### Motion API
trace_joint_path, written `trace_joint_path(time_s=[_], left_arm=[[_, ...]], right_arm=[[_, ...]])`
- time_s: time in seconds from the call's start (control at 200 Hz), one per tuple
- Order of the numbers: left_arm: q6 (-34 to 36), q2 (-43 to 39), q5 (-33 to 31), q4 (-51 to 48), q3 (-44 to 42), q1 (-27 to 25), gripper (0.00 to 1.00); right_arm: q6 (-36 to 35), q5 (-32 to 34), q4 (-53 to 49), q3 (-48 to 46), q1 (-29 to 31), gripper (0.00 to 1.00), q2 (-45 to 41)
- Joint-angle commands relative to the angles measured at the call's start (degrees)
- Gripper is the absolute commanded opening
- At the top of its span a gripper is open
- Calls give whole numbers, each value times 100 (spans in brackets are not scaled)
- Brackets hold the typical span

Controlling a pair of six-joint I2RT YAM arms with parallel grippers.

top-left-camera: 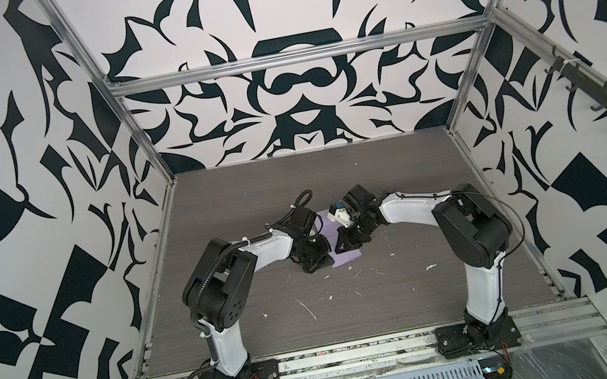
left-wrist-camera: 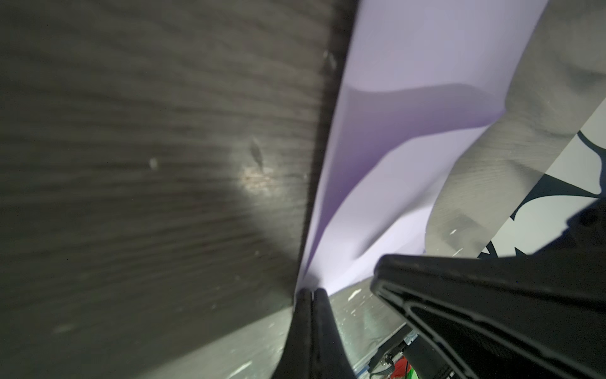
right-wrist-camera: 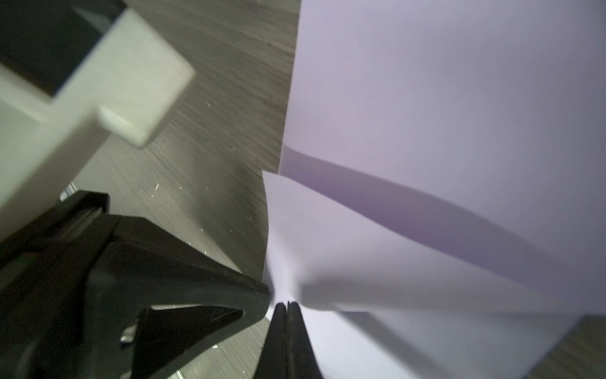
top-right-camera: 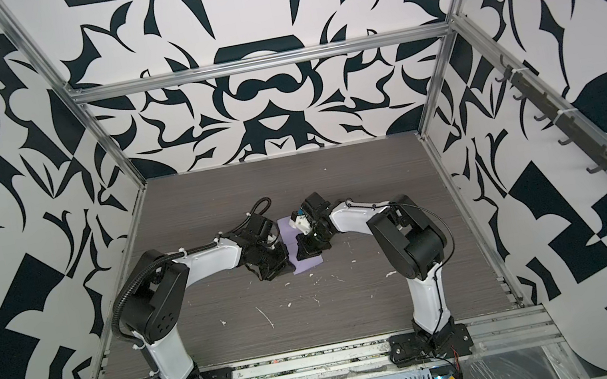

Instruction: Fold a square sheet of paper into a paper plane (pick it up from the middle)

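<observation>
The square sheet of paper (top-left-camera: 344, 261) (top-right-camera: 308, 264) is lilac and lies mid-table between my two grippers, bent up into a raised ridge. My left gripper (top-left-camera: 324, 256) (top-right-camera: 286, 263) is shut, its tips (left-wrist-camera: 313, 290) pinching the paper (left-wrist-camera: 410, 65) at an edge. My right gripper (top-left-camera: 341, 243) (top-right-camera: 303, 252) is shut too, its tips (right-wrist-camera: 287, 303) clamped on a lifted flap of the paper (right-wrist-camera: 426, 98). The two grippers pinch very close together: the left one's black finger (right-wrist-camera: 183, 272) nearly touches the right tips. No paper plane is in view.
The grey wood-grain table (top-left-camera: 358, 316) carries small white flecks (top-left-camera: 306, 308) in front of the paper. Patterned walls and a metal frame (top-left-camera: 295, 58) enclose the table. A white block-shaped part (right-wrist-camera: 108, 85) sits close beside the paper in the right wrist view.
</observation>
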Motion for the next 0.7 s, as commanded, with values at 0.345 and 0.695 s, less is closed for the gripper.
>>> trace_joint_path(time_s=[0.345,0.695], left_arm=[[30,200,-364,-682,164,-19,0],[19,268,-421,-852,215,-19,0]], right_arm=[[-605,210,-516,472,81,0,259],[-1027,398,-603,525,-80,0,278]])
